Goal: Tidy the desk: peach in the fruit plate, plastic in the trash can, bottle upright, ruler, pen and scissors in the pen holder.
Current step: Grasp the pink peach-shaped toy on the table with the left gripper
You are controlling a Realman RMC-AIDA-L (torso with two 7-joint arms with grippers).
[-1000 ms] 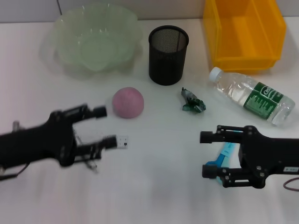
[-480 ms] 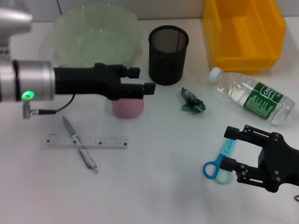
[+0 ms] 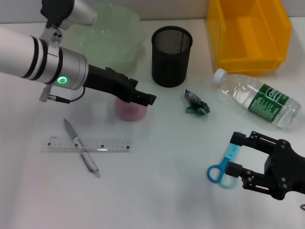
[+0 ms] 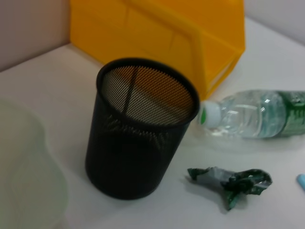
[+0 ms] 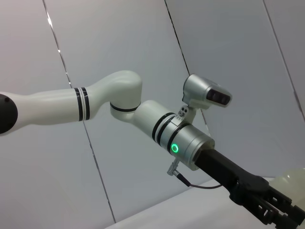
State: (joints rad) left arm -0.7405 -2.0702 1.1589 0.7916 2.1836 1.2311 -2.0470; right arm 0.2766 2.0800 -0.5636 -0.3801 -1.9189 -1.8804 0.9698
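Left claw sits low right over the pink round peach, probably lining up a grab for it, with the pale green plastic fruit plate behind; can't tell how far its fingers are apart or if they're touching the fruit. Right claw hangs open around the blue-handled scissors on the white table, holding nothing; the black mesh pen holder waits upright.

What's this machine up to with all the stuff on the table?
It is tidying a desk. Its left gripper hangs over the pink peach, apparently about to pick it up. The right gripper, fingers open, sits at the blue-handled scissors. The clear plastic water bottle lies on its side.
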